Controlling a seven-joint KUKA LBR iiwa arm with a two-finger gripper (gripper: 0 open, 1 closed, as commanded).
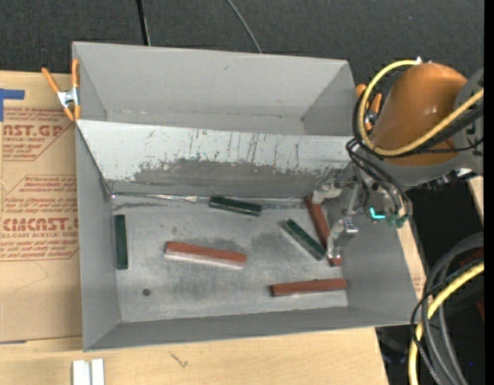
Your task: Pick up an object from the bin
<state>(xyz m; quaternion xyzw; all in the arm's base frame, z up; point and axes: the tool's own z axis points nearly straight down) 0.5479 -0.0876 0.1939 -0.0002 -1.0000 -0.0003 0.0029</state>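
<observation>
The pincer [336, 253] is low in the right part of the bin [215, 103], with its tip down at the floor. I cannot tell whether it is released or clenched, because the wrist and cables crowd that spot, and nothing can be seen held in it.

Nearest to it is a tilted red bar [317, 221], whose lower end lies just beside the pincer tip. A slanted green bar [302, 240] lies close along the red bar's left, and the two seem to meet or cross at their lower ends. A second red bar [308, 287] lies flat nearer the front wall, apart from both. A pink bar [205, 254], a dark bar [235, 207] by the back wall and a green strip [119, 241] at the left are well away.

The tilted red bar looks the likely target. To take it well, the pincer should straddle its narrow width, not its length, and sit above the point where the green bar touches it, so that only one piece is closed on. A grip nearer the middle would keep the bar from swinging on the lift. The right wall is close, so a straight vertical lift seems safest, and the closing should be square to the bar so it does not skid along the metal floor
</observation>
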